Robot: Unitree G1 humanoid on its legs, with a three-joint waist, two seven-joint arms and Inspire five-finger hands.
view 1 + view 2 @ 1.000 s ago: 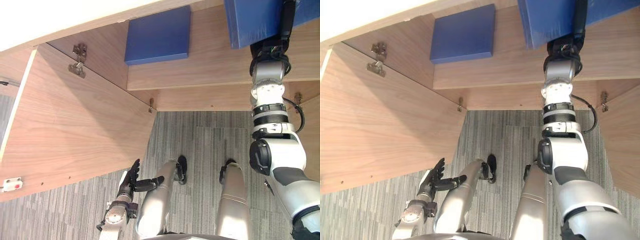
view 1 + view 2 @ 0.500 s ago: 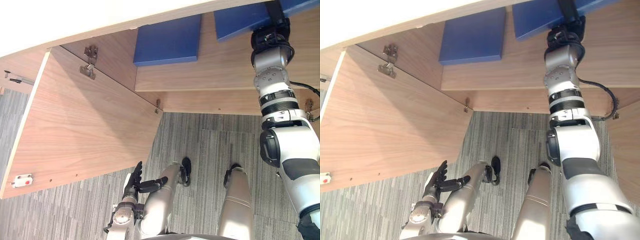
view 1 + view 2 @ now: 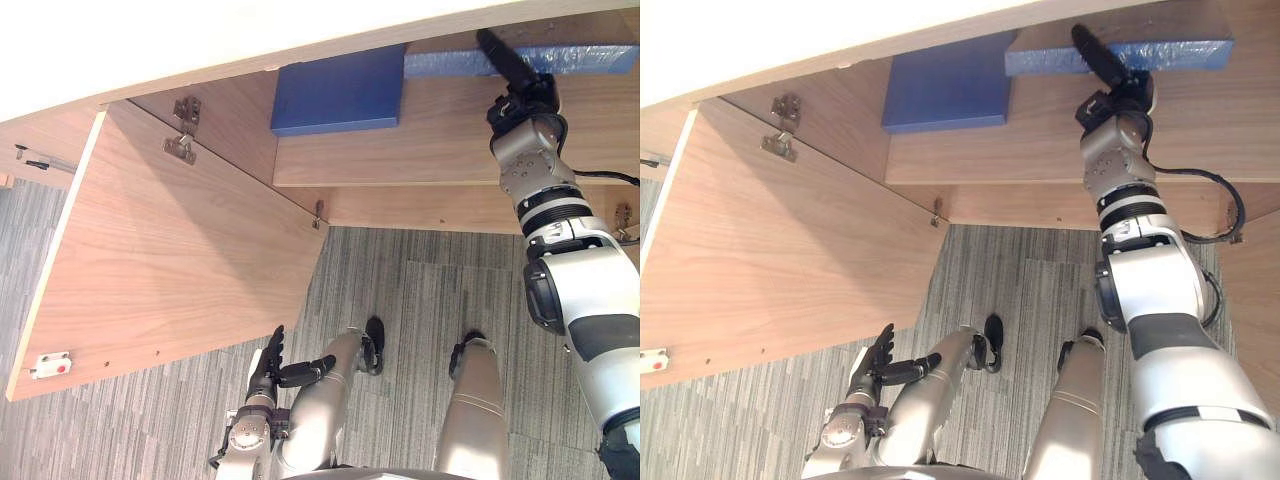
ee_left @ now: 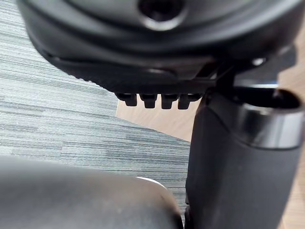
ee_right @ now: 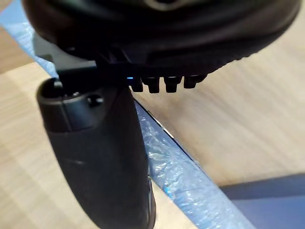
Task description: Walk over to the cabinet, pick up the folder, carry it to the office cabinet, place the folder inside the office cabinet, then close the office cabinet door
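Blue folder (image 3: 570, 60) lies flat along the office cabinet shelf's (image 3: 420, 130) far edge, lengthwise left to right, beside another folder (image 3: 338, 88). Right hand (image 3: 520, 95) touches it, grip unclear. Left hand (image 3: 268, 365) hangs, fingers apart.

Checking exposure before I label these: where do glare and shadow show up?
Left eye view: the cabinet top is washed out to white, and a soft shadow darkens the open door near its hinges. Right wrist view: the plastic wrap on the folder glints in patches by the right hand.
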